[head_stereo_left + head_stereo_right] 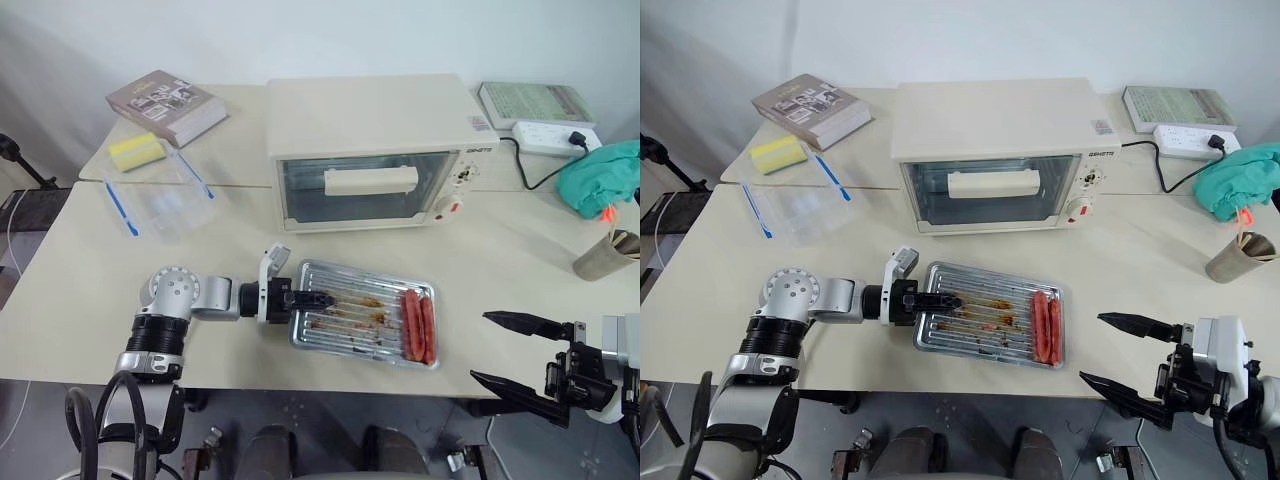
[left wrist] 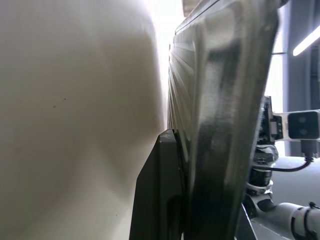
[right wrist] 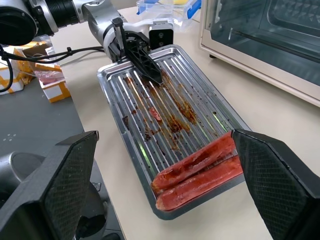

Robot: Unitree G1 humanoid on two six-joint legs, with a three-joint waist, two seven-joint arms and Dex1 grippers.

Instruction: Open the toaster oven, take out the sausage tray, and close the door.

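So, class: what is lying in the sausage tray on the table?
In the sausage tray: two red sausages at its right end, brown grease marks along the ribs, and the left pincer shut on its left rim, hiding that patch.

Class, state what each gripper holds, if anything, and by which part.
The left gripper is shut on the sausage tray, pinching its left end rim. The right gripper is open and holds nothing.

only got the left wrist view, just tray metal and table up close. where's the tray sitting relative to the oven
Observer: The sausage tray lies on the table in front of the toaster oven.
Operator: door open or shut
Observer: The door is shut.
Operator: sausages still on it
Observer: Yes, two sausages lie at the tray's end away from the left gripper, which is shut on the tray's rim.
Operator: right hand
Observer: The right gripper is open, apart from the tray.
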